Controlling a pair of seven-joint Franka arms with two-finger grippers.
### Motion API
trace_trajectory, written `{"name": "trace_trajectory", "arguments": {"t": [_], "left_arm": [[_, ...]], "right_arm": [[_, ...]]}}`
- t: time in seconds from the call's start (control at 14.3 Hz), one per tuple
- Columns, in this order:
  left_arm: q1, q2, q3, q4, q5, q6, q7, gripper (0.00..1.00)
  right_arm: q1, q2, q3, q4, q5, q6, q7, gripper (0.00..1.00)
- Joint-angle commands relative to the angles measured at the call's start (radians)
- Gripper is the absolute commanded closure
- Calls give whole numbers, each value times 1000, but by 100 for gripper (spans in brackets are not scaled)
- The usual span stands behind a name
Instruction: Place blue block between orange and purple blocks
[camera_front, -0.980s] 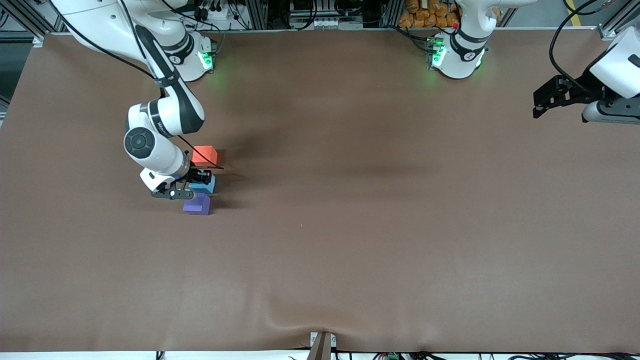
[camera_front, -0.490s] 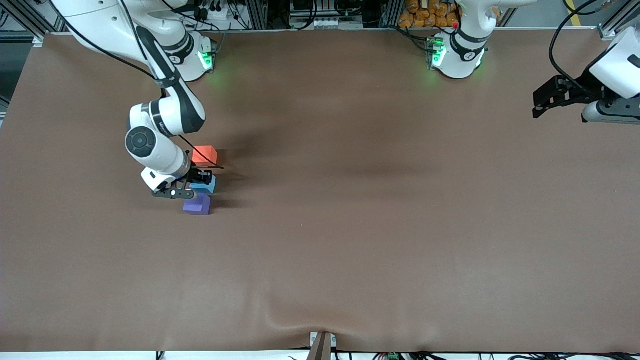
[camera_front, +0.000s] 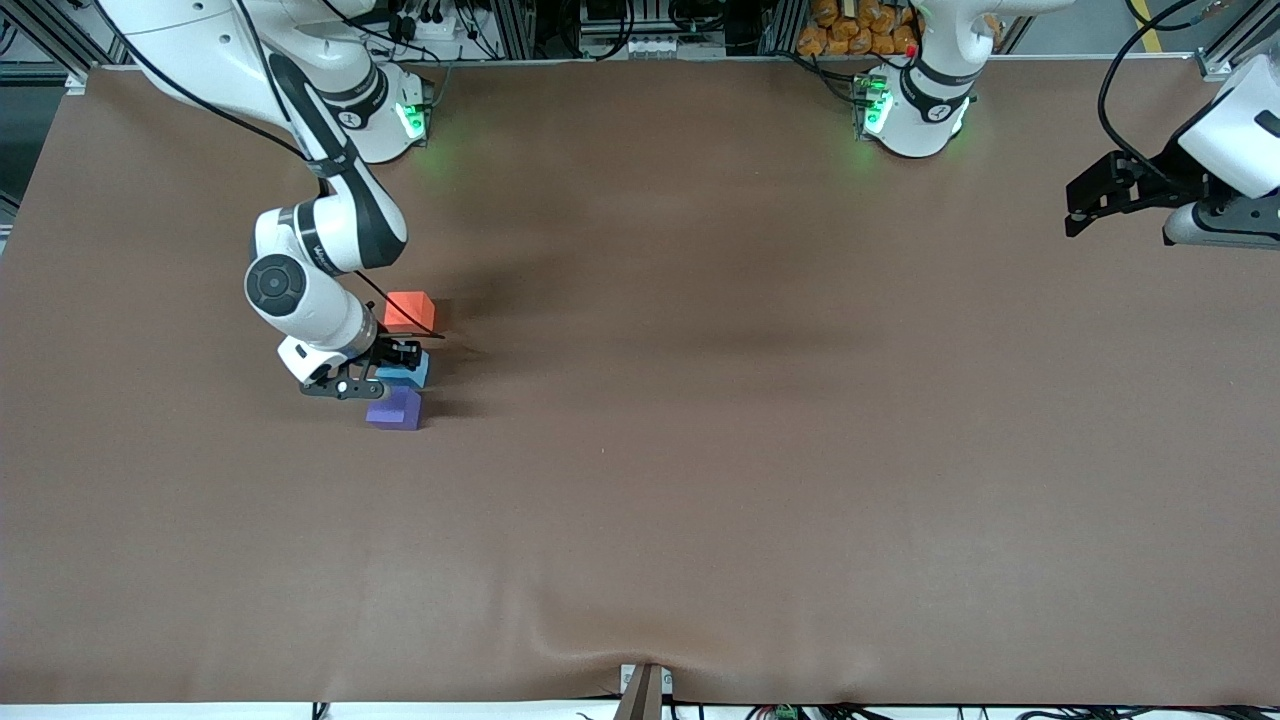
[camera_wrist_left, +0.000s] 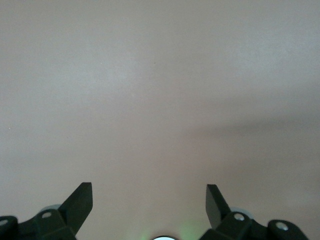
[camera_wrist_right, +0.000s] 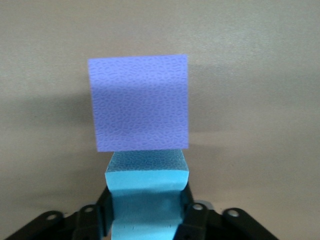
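Blue block (camera_front: 408, 372): you have it clamped between the fingers of the right gripper (camera_front: 392, 365), low at the table (camera_front: 760, 440), in the gap of the row. In the right wrist view the block (camera_wrist_right: 147, 192) sits squeezed between the two pads (camera_wrist_right: 192, 220), its leading edge at the purple cube's face; whether the two touch cannot be told.

Orange block (camera_front: 409, 312): farther from the front camera than the blue one, just beside it.

Purple block (camera_front: 394, 409): nearer the front camera, just beside the blue one. The three make a short line toward the right arm's end of the table.

Step in hand, by judgement: the placing itself, near its end; the blue cube looks at or very near the cloth, though you cannot confirm it rests there.

Next move calls for: parting the fingers gently, then lifting straight up so neither neighbour is nudged.

Left gripper (camera_front: 1085, 205): waits over the left arm's end of the table, fingers (camera_wrist_left: 80, 202) spread, holding nothing.
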Motion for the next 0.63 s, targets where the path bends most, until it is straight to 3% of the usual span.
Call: {"name": "trace_trajectory", "arguments": {"t": [0.0,0.21,0.35,0.56], "left_arm": [[7,-6,-3,1,-9,-9,9,0],[7,-6,-3,1,-9,-9,9,0],[7,-6,-3,1,-9,-9,9,0],[7,-6,-3,1,-9,-9,9,0]], "right_arm": [[-29,-21,15,22,-1,-84,-13,0],[-20,-79,20,138,58,-298,-13,0],[-20,-91,18,323,138,-549,-16,0],[-27,-90,12,575,143,-786,-13,0]]}}
